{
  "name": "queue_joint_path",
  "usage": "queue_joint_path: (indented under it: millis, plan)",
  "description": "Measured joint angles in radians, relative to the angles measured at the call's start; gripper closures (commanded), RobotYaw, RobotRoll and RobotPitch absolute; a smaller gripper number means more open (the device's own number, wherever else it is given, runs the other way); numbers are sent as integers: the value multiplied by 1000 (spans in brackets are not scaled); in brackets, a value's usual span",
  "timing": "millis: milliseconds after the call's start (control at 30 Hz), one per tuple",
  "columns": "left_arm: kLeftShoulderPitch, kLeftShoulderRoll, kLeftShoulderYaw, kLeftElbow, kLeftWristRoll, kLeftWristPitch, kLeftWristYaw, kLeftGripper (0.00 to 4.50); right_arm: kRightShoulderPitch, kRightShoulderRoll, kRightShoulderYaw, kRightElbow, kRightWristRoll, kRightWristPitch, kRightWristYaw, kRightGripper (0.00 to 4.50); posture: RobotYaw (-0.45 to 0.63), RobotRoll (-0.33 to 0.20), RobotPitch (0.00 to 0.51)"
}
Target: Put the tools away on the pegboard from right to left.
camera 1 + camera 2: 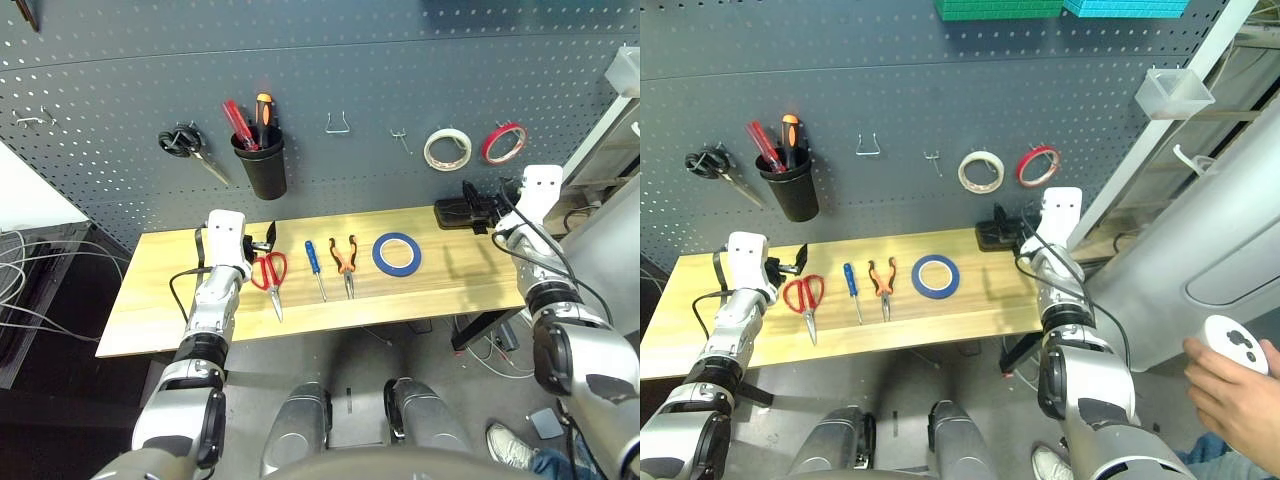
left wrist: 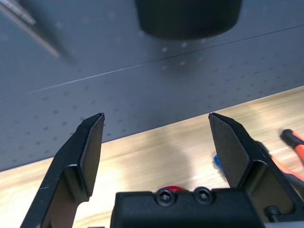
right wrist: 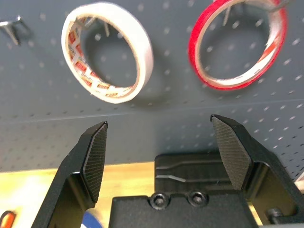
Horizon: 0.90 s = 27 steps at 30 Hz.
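Four tools lie in a row on the wooden table point(image 1: 160, 310): red-handled scissors point(image 1: 270, 272), a small blue-handled screwdriver point(image 1: 314, 262), orange-and-black pliers point(image 1: 345, 260) and a blue tape ring point(image 1: 397, 253). Behind them rises the dark grey pegboard point(image 1: 360, 70) with bare metal hooks point(image 1: 337, 124). My left gripper point(image 1: 264, 240) hovers open just behind the scissors' handles, nothing between its fingers point(image 2: 90, 142). At the table's right end my right gripper point(image 1: 487, 214) is open and empty, pointing at the pegboard from well right of the blue ring.
On the pegboard hang black-handled scissors point(image 1: 185, 145), a black cup point(image 1: 260, 165) holding screwdrivers, a white tape ring point(image 3: 107, 52) and a red tape ring point(image 3: 237, 47). A black device point(image 1: 455, 212) sits on the table just ahead of my right gripper. A person's hand point(image 1: 1230, 385) holds a controller at far right.
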Motion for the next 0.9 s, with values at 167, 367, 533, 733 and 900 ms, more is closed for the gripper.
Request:
queue_joint_path:
  millis: [167,367,533,733,900]
  plan:
    - [1,1,-33,-22,17,4,-33,18,9,17,13,1,-1,98,28,0,35,0,89]
    - [31,-3,-74,-71,42,10,-60,18,35,61,64,3,-29,246,10,0,40,0,116]
    - [59,-31,-94,-90,46,24,-65,18,32,72,87,4,-55,295,-30,0,49,0,128]
    - [62,-49,-116,-101,61,33,-63,18,2,84,113,23,-83,373,-80,0,63,0,149]
    - [79,-57,-139,-130,76,43,-64,18,-21,108,120,27,-89,396,-113,0,68,0,184]
